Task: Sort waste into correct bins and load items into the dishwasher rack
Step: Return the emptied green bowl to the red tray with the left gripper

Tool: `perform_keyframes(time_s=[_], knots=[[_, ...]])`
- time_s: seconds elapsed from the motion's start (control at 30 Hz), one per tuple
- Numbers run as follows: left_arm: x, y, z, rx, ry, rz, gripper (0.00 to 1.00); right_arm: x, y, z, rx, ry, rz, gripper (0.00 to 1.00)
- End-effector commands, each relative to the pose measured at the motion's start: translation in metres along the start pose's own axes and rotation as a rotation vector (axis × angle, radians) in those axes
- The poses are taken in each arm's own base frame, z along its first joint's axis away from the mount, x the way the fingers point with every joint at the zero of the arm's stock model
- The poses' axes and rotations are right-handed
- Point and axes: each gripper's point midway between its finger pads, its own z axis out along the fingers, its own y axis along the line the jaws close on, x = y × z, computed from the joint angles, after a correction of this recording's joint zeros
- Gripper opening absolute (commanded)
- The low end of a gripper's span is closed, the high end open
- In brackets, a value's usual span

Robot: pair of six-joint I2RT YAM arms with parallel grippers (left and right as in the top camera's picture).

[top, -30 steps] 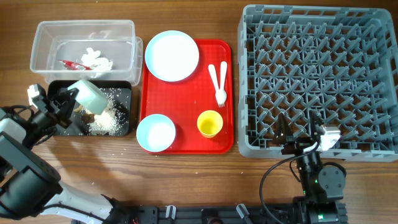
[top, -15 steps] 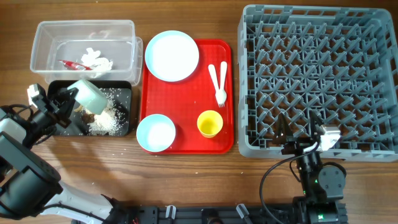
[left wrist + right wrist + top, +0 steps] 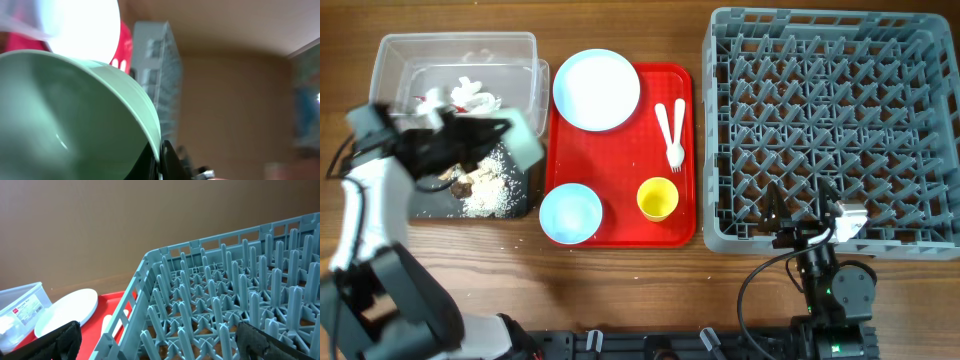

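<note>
My left gripper (image 3: 498, 128) is shut on the rim of a pale green bowl (image 3: 525, 140), held tilted and blurred above the right end of the black tray (image 3: 528, 192). The bowl fills the lower left of the left wrist view (image 3: 65, 115), its rim pinched between the fingers (image 3: 161, 162). Rice crumbs and brown scraps (image 3: 485, 192) lie in the black tray. White crumpled paper (image 3: 470, 95) lies in the clear tub (image 3: 390, 60). The plate (image 3: 597, 90), second bowl (image 3: 570, 213), yellow cup (image 3: 658, 199) and fork and spoon (image 3: 671, 130) sit on the red tray (image 3: 620, 160). My right gripper (image 3: 800, 225) is open and empty at the near edge of the rack (image 3: 830, 120).
The right wrist view (image 3: 160, 340) looks over the rack's pegs (image 3: 225, 305) toward the plate (image 3: 67, 311), red tray (image 3: 107, 302) and clear tub (image 3: 22, 310). Bare wooden table lies in front of the trays.
My left arm has swung up and to the right, carrying the bowl from over the black tray's left part toward its right end. The right arm has not moved.
</note>
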Motion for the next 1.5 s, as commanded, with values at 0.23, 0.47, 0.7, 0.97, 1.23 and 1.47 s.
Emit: perform_keyframes(time_s=[0.23,0.47,0.7,0.97,1.23,1.47], knots=[[0.065,0.023,0.118,-0.706,0.038,0.408,0.04,-0.001,0.002,0.000,-0.012,-0.002,0.015,1.00],[0.096,0.063,0.160,-0.918,0.095,0.570,0.04,-0.001,0.002,0.000,-0.012,-0.002,0.014,1.00],[0.105,0.085,0.171,-0.955,0.143,0.570,0.07,-0.001,0.000,0.000,0.000,-0.006,0.005,1.00],[0.107,0.083,0.173,-0.939,0.152,0.565,0.39,-0.002,-0.003,0.000,0.016,-0.011,-0.004,1.00],[0.097,0.045,0.174,-0.890,0.121,0.578,0.76,-0.004,0.002,0.000,-0.013,-0.018,0.058,1.00],[0.086,-0.026,0.133,-0.881,0.081,0.569,0.87,-0.019,0.040,-0.005,-0.210,-0.013,0.052,1.00]])
